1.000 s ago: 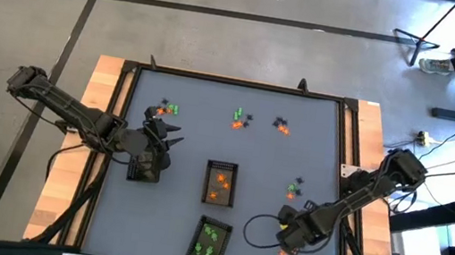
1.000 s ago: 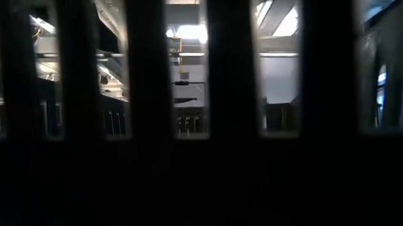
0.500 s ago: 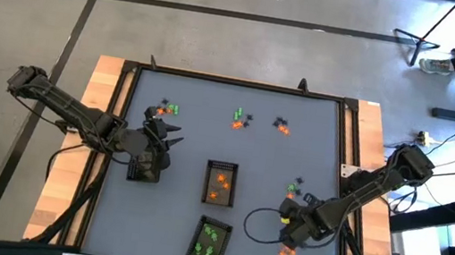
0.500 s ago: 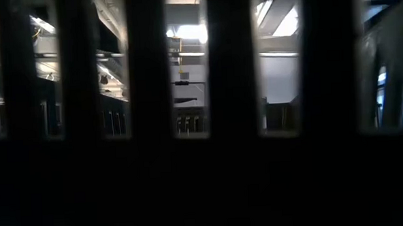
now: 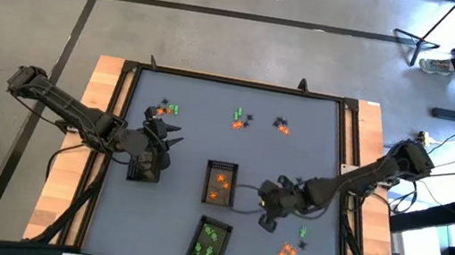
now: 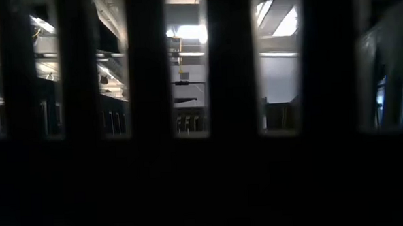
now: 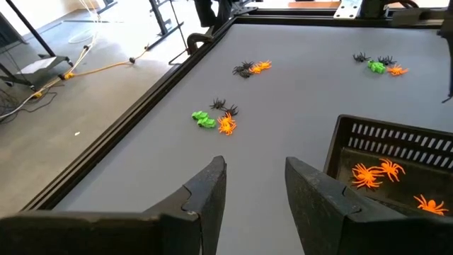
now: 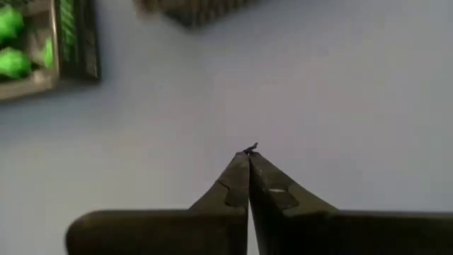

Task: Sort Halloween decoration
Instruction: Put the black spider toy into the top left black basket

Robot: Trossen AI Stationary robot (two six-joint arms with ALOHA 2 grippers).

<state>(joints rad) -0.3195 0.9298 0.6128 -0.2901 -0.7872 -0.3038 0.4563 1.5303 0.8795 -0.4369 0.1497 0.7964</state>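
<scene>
worktop (image 5: 193, 113) grey, dark frame | 2 trays mid: orange-filled tray (image 5: 220, 183), green-filled tray (image 5: 210, 242) | loose trinkets (image 5: 239, 118) along far edge + cluster near right (image 5: 289, 250)

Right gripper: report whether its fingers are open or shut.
Shut. In the right wrist view the right gripper has its two fingers pressed together to a point, with a tiny black speck at the tip; what that is, cannot tell.

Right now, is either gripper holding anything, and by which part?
The right gripper is shut, with a tiny black bit sticking out at its fingertips; what it is cannot be told. The left gripper is open, holding nothing.
</scene>
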